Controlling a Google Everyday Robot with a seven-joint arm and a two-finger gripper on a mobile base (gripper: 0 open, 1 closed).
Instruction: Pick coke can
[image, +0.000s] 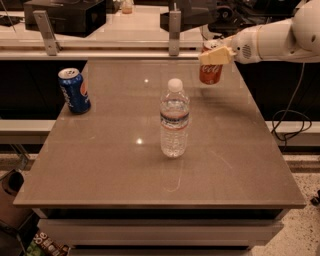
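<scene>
1. the water bottle (174, 120), clear plastic with a white cap, stands upright near the middle of the tabletop (115, 170). it holds clear liquid almost up to its neck.
2. the coke can (210, 75) is behind the water bottle and to its right, near the tabletop's far edge. whether it is opened or sealed cannot be told, because its top is mostly hidden.
3. the coke can's long axis is vertical, top up. its base is off the tabletop.
4. the gripper (212, 56) is behind and to the right of the water bottle, at the can's upper end. its tan fingers (220, 54) are clamped on the top part of the can. the white arm (272, 40) reaches in from further right of the bottle.
5. the blue can (74, 91) stands upright, well to the left of the water bottle and slightly behind it, silver top up.
6. the coke can shows white cursive lettering on red. the blue can bears a red-and-white logo. the water bottle's label band is too small to read.
</scene>
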